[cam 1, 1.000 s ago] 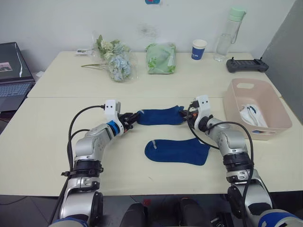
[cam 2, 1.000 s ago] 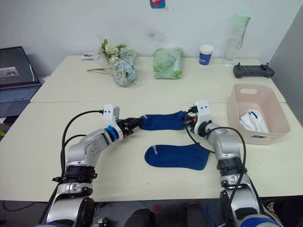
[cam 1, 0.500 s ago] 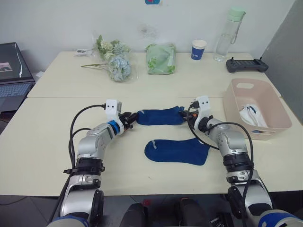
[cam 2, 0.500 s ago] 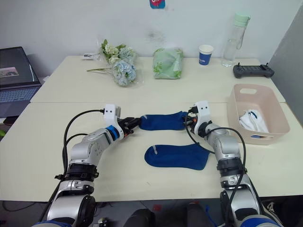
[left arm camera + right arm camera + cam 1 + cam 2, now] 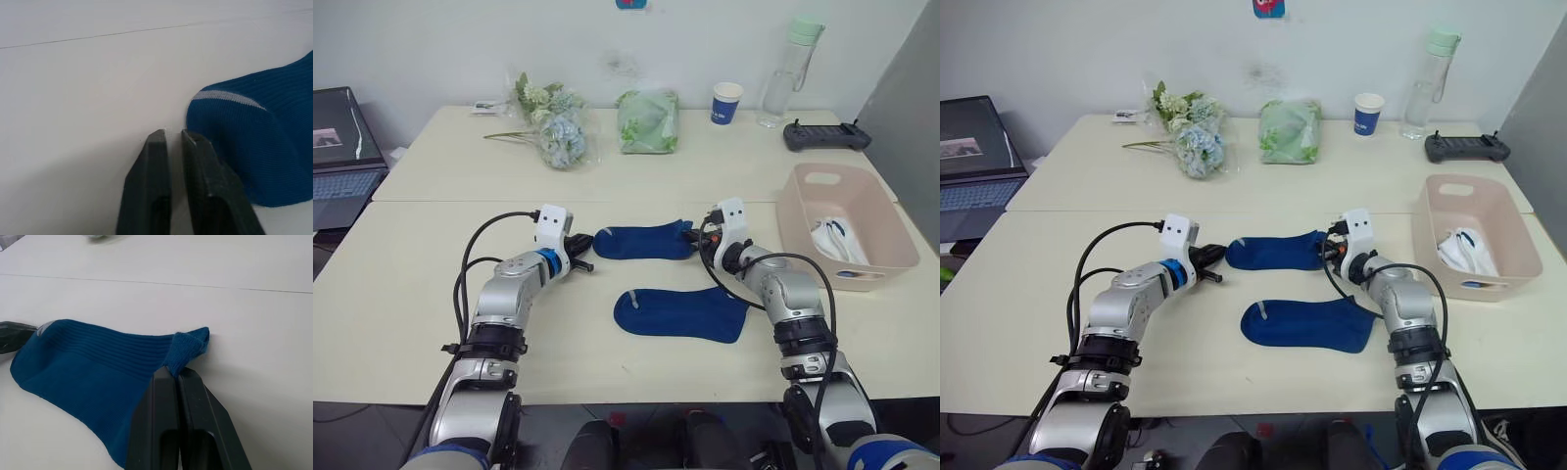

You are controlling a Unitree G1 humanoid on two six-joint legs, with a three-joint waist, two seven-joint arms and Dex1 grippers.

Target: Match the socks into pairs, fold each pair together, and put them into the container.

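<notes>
Socks lie as two blue strips at mid-frame on the bench point(image 5: 431, 284), long axes running left to right: the upper sock point(image 5: 644, 241) above the lower sock point(image 5: 680, 313). The right gripper point(image 5: 177, 374) has its jaws closed on the upper sock's right end. The left gripper point(image 5: 583, 264), jaws closed and empty, sits just left of its other end. The container point(image 5: 803, 235) stands at right.

Silver-grey arms, black joint rings, looped black cables — white wrist blocks, blue band, black jaws.
</notes>
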